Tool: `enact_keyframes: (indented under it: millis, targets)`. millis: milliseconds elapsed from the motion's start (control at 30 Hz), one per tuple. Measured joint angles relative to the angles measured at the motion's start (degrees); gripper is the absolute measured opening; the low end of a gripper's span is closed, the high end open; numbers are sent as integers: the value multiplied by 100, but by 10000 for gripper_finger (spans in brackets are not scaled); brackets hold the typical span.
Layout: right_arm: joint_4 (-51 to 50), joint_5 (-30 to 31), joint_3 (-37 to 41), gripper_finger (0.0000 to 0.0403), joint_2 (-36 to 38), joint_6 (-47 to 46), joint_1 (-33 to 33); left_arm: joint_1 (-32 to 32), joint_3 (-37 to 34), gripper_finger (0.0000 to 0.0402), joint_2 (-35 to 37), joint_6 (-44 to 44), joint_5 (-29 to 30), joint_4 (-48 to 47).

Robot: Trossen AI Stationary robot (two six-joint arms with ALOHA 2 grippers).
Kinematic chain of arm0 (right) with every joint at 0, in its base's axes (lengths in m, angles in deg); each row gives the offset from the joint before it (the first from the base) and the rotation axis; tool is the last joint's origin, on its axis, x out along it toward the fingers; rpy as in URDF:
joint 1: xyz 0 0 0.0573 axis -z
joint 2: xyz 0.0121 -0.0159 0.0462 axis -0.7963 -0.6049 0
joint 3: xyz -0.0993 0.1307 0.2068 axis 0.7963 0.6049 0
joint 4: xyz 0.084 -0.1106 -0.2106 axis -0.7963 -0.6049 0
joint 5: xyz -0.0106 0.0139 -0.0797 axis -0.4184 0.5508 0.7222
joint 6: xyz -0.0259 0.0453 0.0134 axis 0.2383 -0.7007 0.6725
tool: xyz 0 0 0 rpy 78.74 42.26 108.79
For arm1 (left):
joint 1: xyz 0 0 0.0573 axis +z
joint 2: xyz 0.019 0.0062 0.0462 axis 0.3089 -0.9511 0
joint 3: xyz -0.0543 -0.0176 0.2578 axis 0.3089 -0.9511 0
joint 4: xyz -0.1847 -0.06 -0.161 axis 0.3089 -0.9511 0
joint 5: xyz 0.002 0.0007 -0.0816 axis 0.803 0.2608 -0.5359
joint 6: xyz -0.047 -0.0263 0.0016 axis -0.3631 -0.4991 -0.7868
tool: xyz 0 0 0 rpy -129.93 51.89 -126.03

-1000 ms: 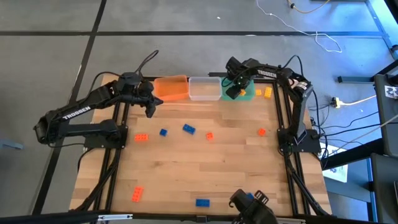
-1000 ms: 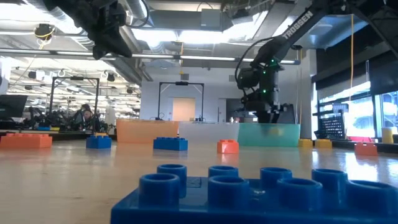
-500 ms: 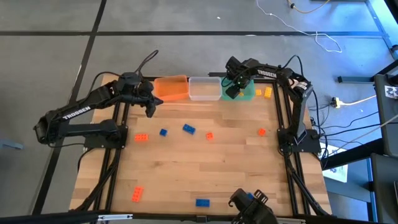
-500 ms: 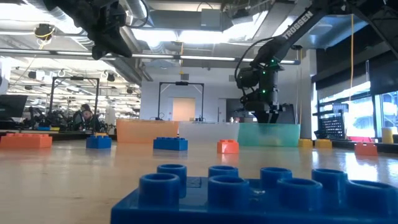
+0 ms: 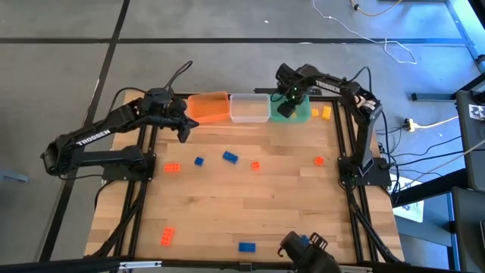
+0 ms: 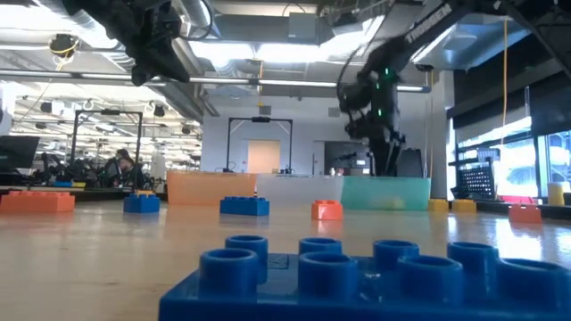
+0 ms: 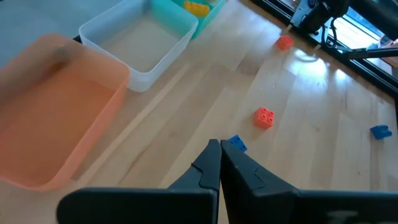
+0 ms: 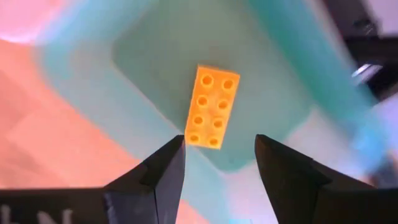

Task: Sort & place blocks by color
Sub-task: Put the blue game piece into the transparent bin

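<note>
Inside the green tub (image 8: 186, 68), only wrist views reveal a yellow brick (image 8: 212, 107).

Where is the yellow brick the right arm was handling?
The yellow brick lies flat inside the green tub at the table's far edge, right of the clear tub, directly beneath the open right gripper.

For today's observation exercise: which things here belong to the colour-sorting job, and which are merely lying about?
Job:
- yellow block in green tub
- clear tub, orange tub
- loose orange block, blue block
- open right pincer

Lying about:
- white floor cable
</note>
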Motion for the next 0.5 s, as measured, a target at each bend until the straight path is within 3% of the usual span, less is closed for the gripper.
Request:
enact_keyframes:
  millis: [300, 500]
  targets:
    - [83, -107, -599, 194, 1329, 870, -1135, 0, 0, 0, 0, 17, -37, 36]
    - [-1, -953, -400, 194, 2030, 1221, -1948, -53, 0, 0, 2, 17, -505, 1]
